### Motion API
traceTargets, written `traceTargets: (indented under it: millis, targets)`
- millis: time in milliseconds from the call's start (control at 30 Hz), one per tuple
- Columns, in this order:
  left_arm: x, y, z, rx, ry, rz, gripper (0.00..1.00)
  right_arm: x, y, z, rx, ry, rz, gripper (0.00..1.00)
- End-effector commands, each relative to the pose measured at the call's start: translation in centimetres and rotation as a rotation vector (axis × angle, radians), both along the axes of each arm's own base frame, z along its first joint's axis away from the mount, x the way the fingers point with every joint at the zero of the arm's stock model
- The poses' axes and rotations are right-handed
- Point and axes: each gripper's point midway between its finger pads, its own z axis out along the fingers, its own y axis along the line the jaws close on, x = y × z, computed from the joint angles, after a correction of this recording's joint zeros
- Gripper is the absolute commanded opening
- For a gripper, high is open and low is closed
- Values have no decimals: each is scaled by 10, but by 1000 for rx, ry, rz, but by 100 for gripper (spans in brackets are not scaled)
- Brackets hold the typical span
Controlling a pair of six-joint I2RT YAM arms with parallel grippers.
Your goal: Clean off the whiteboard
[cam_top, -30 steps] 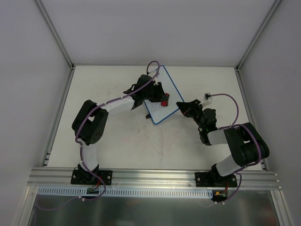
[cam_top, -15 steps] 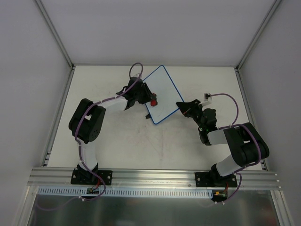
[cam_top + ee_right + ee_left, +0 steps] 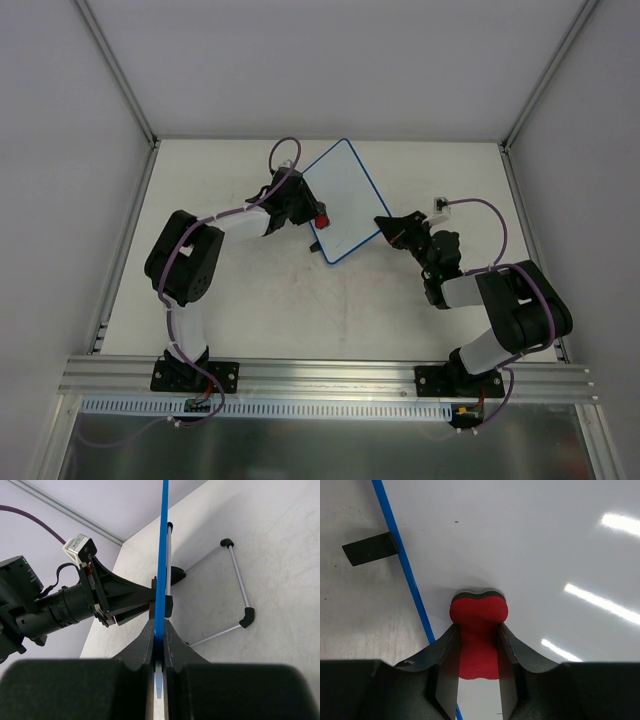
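Eraser (image 3: 478,625) on whiteboard (image 3: 345,195) near its left edge, right tool (image 3: 384,224) at opposite corner

Top view is lit brightly and evenly from overhead; only faint, soft shadows are cast on the desk (image 3: 260,290). Left wrist view: three elongated glare streaks are reflected off the whiteboard (image 3: 530,545), and the fingers (image 3: 445,665) are rendered dark and slightly soft. Right wrist view: the near fingers (image 3: 139,647) are blurred and underexposed, while the background is kept sharp.
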Motion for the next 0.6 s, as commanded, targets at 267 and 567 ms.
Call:
traceTargets:
  millis: [267, 567]
  targets:
    - [-63, -39, -46, 132, 108, -304, 0, -5, 6, 16, 3, -85, 53, 0]
    - [-95, -54, -39, 151, 74, -405, 0, -4, 8, 15, 3, -82, 60, 0]
